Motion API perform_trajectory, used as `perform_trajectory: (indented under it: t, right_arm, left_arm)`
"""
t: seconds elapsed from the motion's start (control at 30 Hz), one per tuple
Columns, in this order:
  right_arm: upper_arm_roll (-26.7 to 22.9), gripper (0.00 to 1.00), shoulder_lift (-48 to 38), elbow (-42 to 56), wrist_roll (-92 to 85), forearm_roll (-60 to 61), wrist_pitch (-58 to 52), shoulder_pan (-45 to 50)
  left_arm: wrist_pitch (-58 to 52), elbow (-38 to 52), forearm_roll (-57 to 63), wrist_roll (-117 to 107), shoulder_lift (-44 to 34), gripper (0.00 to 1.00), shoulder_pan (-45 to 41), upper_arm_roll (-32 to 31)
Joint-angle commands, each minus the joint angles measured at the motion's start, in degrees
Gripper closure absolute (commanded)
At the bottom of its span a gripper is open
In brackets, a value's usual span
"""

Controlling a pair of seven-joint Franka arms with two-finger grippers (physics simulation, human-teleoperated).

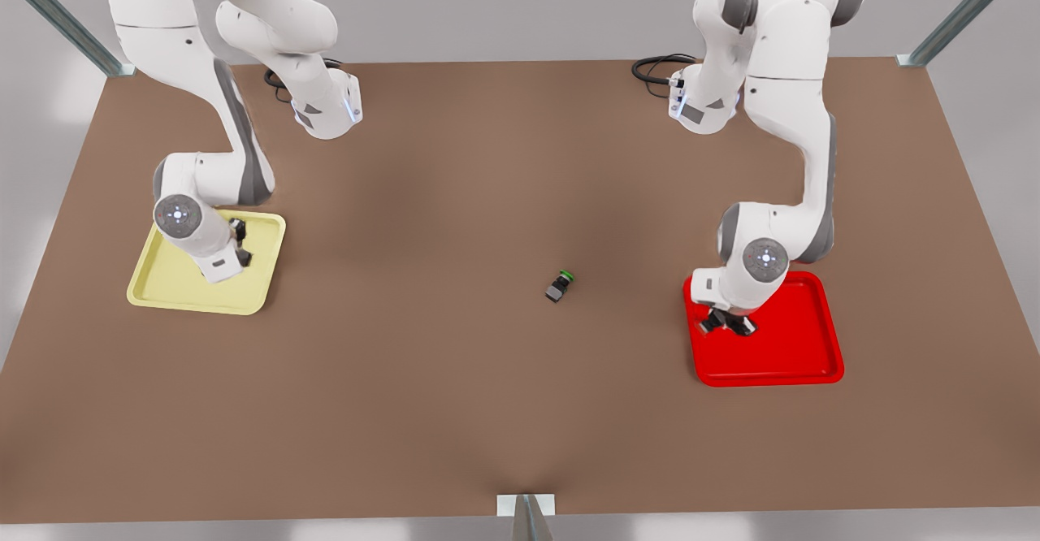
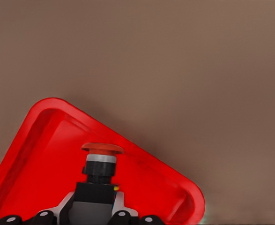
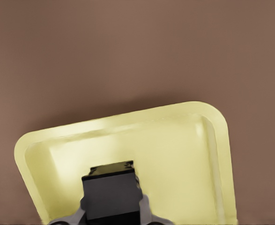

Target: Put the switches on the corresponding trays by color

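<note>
The red switch (image 2: 100, 180) is pinched between the left gripper's (image 2: 83, 216) fingers (image 2: 64, 206), right over the red tray (image 2: 39, 154). In the left wrist view you can see its round red cap, a pale ring under it, and the dark boxy body sitting between the fingers, with the tray floor behind it. Can't tell whether it's touching the tray or hanging just above. In the front view that gripper (image 1: 725, 323) is over the red tray's (image 1: 800, 358) corner nearest the middle of the surface, on the front view's right.

Over on the front view's left, the right gripper (image 1: 240, 244) is above the pale yellow tray (image 1: 175, 285). The right wrist view shows a dark boxy switch body (image 3: 111, 190) clamped between that gripper's (image 3: 111, 218) fingers with the yellow tray (image 3: 184, 154) underneath. Its cap isn't visible from that angle, so I can't say the colour from here.

The green switch (image 1: 560, 285) lies on its side on the brown surface (image 1: 455, 411), between the two trays and well apart from both, a bit closer to the red one. No gripper is near it.
</note>
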Motion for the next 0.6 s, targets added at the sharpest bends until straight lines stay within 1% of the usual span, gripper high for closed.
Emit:
perform_trajectory:
  t: [0.0, 0.03, 0.1, 0.13, 0.2, 0.27, 0.3, 0.33, 0.4, 0.43, 0.5, 0.53, 0.57]
  right_arm:
    - [-0.46, 0.49, 0.02, 0.01, -0.55, -0.54, 0.32, 0.61]
    - [-0.81, 0.49, 0.02, 0.27, -2.49, -0.45, 0.85, -0.71]
    - [-1.78, 0.46, 0.11, 0.54, -3.90, -0.45, 0.94, -1.15]
    - [-1.78, 0.35, 0.11, 0.62, -3.90, -0.45, 0.85, -1.15]
    - [-1.87, 0.22, 0.11, 0.62, -4.07, -0.45, 0.76, -1.24]
    - [-1.96, 0.17, 0.11, 0.98, -4.07, -0.45, 0.41, -1.24]
    - [-1.96, 0.12, 0.20, 0.98, -4.16, -0.45, 0.50, -1.50]
    - [-1.96, 0.09, 0.29, 1.50, -5.57, -0.45, 0.41, -1.59]
    - [-2.05, 0.09, 0.38, 1.59, -5.57, -0.45, 0.32, -1.77]
    - [-2.13, 0.09, 0.38, 1.59, -5.57, -0.45, 0.32, -1.77]
    - [-2.13, 0.09, -0.15, 1.94, -5.48, -0.45, 0.15, -1.68]
    - [-2.05, 0.09, -0.94, 3.69, -5.04, -0.45, -1.78, -1.51]
    - [-1.78, 0.09, -0.94, 7.12, -4.51, -0.01, -4.50, -0.72]
  left_arm:
    - [0.40, 0.00, -1.83, 1.75, 0.16, 0.46, 0.84, 0.00]
    - [1.19, 0.00, -1.83, 5.63, 0.69, 0.46, 3.04, 0.00]
    - [1.19, 0.00, -1.83, 8.53, 1.13, 0.40, 5.15, 0.00]
    - [1.02, 0.00, -1.92, 8.62, 1.31, 0.00, 5.24, 0.00]
    - [0.58, 0.09, -2.09, 8.62, 1.40, 0.00, 5.24, 0.00]
    - [-0.30, 0.53, -3.41, 8.53, 1.48, 0.00, 5.15, 0.00]
    - [-0.56, 0.53, -4.03, 7.83, 1.40, 0.00, 5.15, 0.00]
    - [-3.02, 1.58, -7.89, 5.99, 0.87, 0.00, 4.97, 0.09]
    - [-17.78, 10.80, -9.74, -22.47, -2.21, 0.00, 4.80, 0.00]
    - [-25.60, 19.24, -9.48, -32.94, -2.82, 0.00, 4.80, 0.00]
    - [-30.35, 28.81, -8.86, -46.64, -4.14, 0.00, 4.54, -0.17]
    - [-30.54, 29.62, -3.79, -50.88, -6.77, 0.00, 4.88, -3.58]
    - [-31.06, 29.27, 2.03, -52.99, -11.16, 0.00, 7.95, -9.73]
